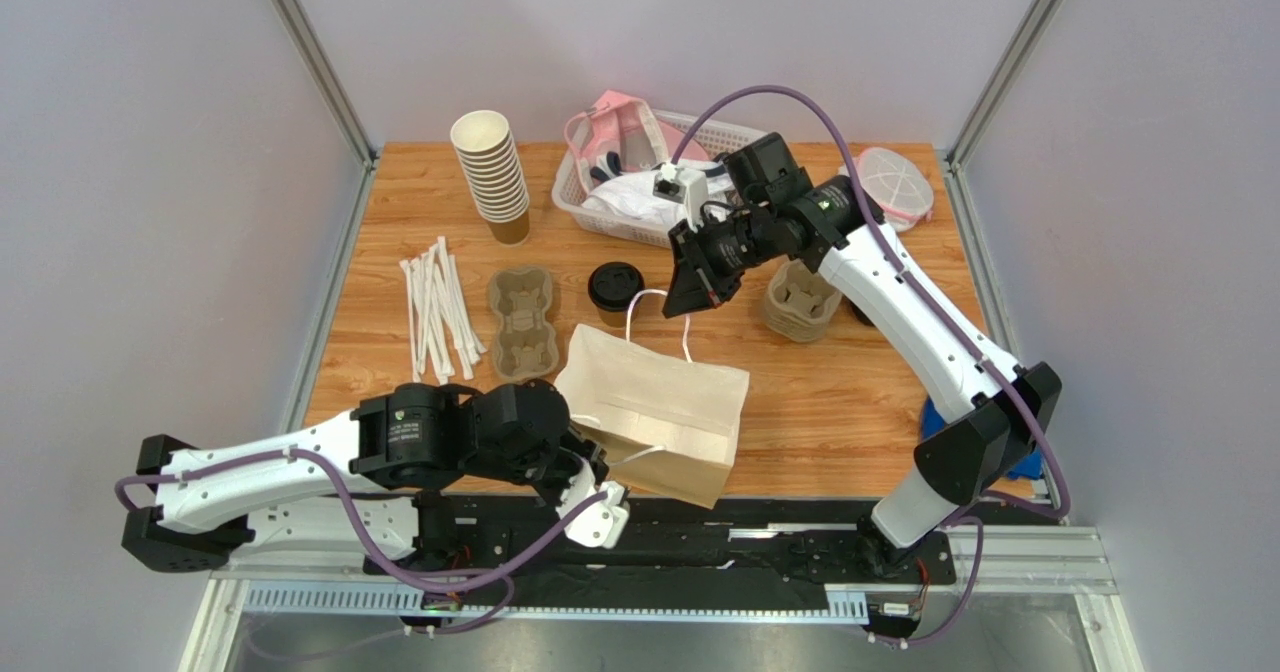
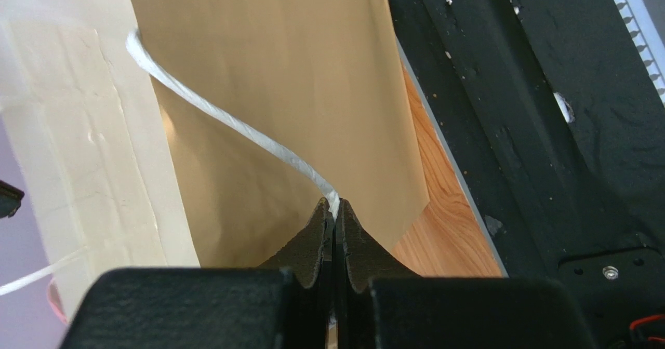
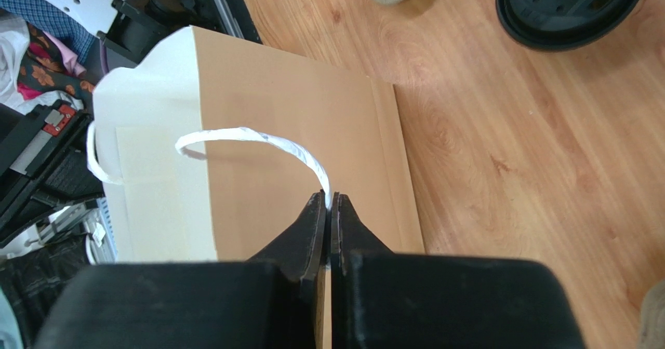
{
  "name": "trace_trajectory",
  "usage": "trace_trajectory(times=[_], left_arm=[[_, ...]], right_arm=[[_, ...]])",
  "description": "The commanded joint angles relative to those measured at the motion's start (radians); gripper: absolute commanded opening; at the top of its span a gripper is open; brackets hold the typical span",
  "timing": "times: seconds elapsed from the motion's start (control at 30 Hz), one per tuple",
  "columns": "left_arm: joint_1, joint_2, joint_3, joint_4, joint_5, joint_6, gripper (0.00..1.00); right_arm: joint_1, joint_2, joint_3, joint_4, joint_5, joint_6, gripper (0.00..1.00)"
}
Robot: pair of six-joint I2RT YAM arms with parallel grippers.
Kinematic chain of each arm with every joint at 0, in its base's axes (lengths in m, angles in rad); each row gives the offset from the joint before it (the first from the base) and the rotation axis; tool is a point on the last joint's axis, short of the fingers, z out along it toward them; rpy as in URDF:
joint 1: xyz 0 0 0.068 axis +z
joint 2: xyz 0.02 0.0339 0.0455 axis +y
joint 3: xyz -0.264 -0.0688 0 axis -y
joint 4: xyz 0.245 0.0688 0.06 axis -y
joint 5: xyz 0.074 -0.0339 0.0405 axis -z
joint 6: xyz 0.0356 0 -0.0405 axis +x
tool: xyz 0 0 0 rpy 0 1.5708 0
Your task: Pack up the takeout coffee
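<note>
From above, the coffee (image 1: 615, 285) shows little but its lid, and the right wrist view cuts that lid at the top edge. The right arm (image 1: 917, 320) hides part of a carrier (image 1: 796, 309), part of the basket (image 1: 732, 135), its contents unclear, and most of a blue thing (image 1: 932, 420). The near handle (image 2: 234, 127) vanishes inside the left gripper (image 2: 334, 213), the far handle (image 3: 257, 137) inside the right gripper (image 3: 328, 205). The bag (image 2: 273, 92) runs off the left wrist view's top.

Right gripper (image 3: 329, 205) clamped on the white twisted-paper handle (image 3: 257, 137) of a kraft-brown paper bag (image 3: 312, 100).
Bag's white-lined mouth faces up on the wooden tabletop (image 3: 507, 170); a round black plastic lid (image 3: 570, 6) sits close by.
</note>
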Motion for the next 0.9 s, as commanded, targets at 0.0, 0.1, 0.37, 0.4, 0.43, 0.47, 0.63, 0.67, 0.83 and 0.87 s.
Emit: trace_trajectory(times=[0.0, 0.1, 0.37, 0.4, 0.43, 0.47, 0.63, 0.67, 0.83, 0.87], left_arm=[[-0.005, -0.026, -0.019, 0.038, -0.020, -0.001, 0.00], [-0.005, -0.029, -0.026, 0.036, -0.028, -0.010, 0.00], [0.003, -0.064, -0.002, 0.029, -0.066, -0.048, 0.10], [0.003, -0.072, 0.009, 0.018, -0.068, -0.056, 0.14], [0.004, -0.072, 0.018, 0.012, -0.063, -0.076, 0.18], [0.012, -0.075, 0.047, 0.006, -0.054, -0.085, 0.28], [0.024, -0.067, 0.147, -0.023, 0.003, -0.122, 0.50], [0.024, -0.064, 0.176, -0.023, 0.007, -0.122, 0.52], [0.024, -0.040, 0.246, -0.033, 0.040, -0.122, 0.60], [0.024, -0.038, 0.266, -0.033, 0.043, -0.119, 0.61]], right_arm=[[-0.004, 0.011, -0.042, 0.003, -0.035, -0.004, 0.00], [-0.005, 0.021, -0.070, -0.009, -0.020, -0.026, 0.00], [-0.007, -0.035, -0.084, -0.052, -0.053, -0.030, 0.00], [-0.005, -0.047, -0.088, -0.051, -0.055, -0.029, 0.00], [-0.005, -0.058, -0.090, -0.054, -0.052, -0.035, 0.02], [-0.005, -0.082, -0.090, -0.057, -0.049, -0.039, 0.06], [-0.005, -0.147, -0.035, -0.064, -0.001, -0.095, 0.49], [-0.005, -0.151, -0.019, -0.069, 0.005, -0.122, 0.54], [-0.009, -0.145, 0.085, -0.113, 0.053, -0.213, 0.75], [-0.005, -0.147, 0.102, -0.116, 0.057, -0.225, 0.79]])
